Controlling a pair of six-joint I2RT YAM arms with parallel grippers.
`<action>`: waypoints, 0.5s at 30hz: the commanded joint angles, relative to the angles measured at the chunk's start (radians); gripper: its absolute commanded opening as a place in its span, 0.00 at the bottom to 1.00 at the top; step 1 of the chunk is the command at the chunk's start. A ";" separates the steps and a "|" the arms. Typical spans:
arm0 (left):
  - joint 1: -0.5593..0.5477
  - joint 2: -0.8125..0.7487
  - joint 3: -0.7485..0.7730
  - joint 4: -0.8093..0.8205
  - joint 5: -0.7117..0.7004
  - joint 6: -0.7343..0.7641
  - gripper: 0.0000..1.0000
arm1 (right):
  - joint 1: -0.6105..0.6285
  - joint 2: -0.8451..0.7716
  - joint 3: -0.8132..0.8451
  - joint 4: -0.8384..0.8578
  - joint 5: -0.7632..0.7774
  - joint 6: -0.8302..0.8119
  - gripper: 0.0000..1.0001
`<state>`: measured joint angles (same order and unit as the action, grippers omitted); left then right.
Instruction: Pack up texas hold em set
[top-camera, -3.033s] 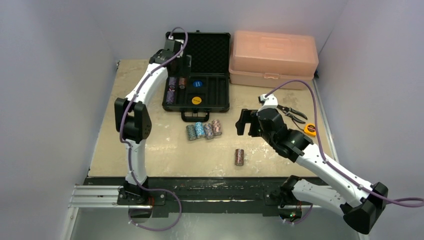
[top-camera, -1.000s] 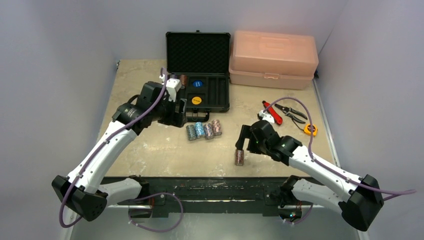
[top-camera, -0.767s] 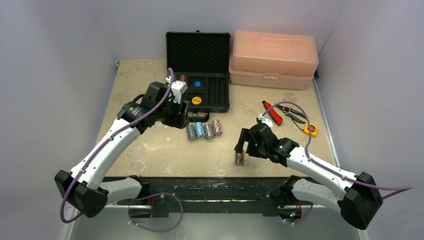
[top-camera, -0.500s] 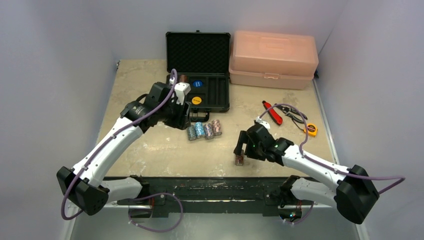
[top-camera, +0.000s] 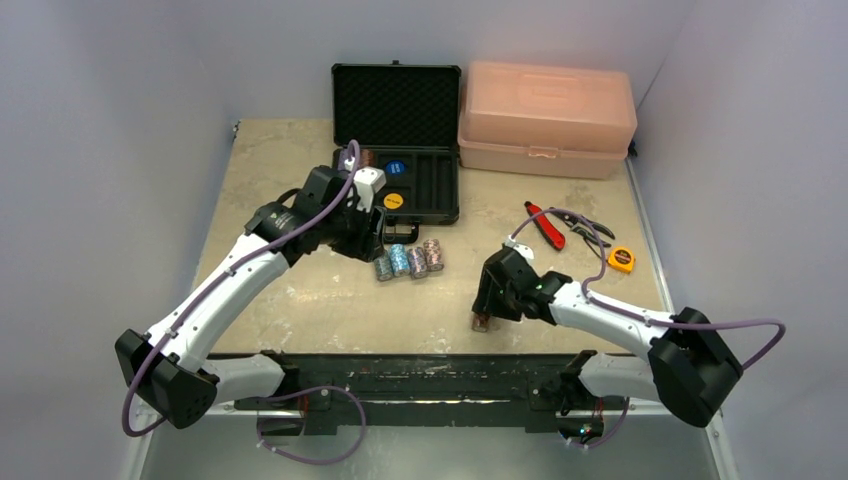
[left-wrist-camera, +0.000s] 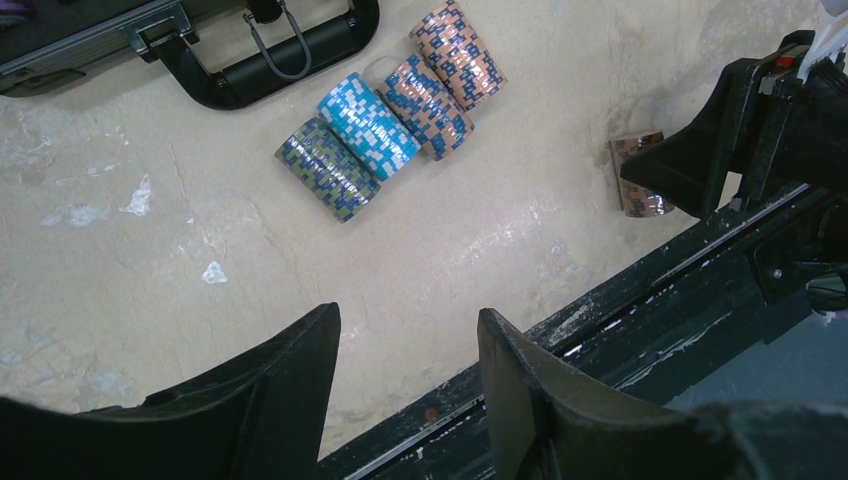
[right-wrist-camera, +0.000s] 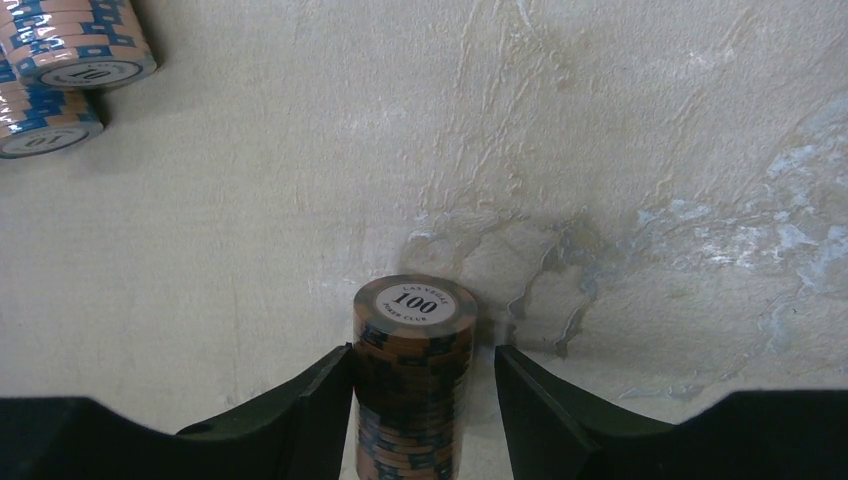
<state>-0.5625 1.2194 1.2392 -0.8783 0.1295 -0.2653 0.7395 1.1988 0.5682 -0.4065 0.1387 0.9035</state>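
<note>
Top external view shows the black briefcase-style case (top-camera: 397, 100) open, four multicoloured chip stacks (top-camera: 408, 260) loose by its handle — left gripper (left-wrist-camera: 407, 315) gapes empty beside them, right gripper (right-wrist-camera: 422, 352) straddles a brown chip stack (right-wrist-camera: 412, 390) lying on its side, not yet clamped — so much packing remains.

Left fingers (left-wrist-camera: 290, 390) and right fingers (right-wrist-camera: 305, 420) stand parted, pointing downward.
</note>
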 joint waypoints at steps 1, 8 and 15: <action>-0.008 -0.001 0.009 0.012 -0.004 0.024 0.53 | 0.001 0.026 0.029 0.036 0.005 -0.001 0.55; -0.015 0.008 0.011 0.004 -0.017 0.028 0.53 | 0.003 0.046 0.032 0.043 -0.005 -0.001 0.36; -0.020 0.011 0.011 0.004 -0.018 0.030 0.53 | 0.003 0.030 0.042 0.048 -0.017 -0.004 0.13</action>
<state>-0.5747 1.2285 1.2392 -0.8845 0.1219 -0.2642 0.7395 1.2388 0.5758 -0.3729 0.1307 0.9009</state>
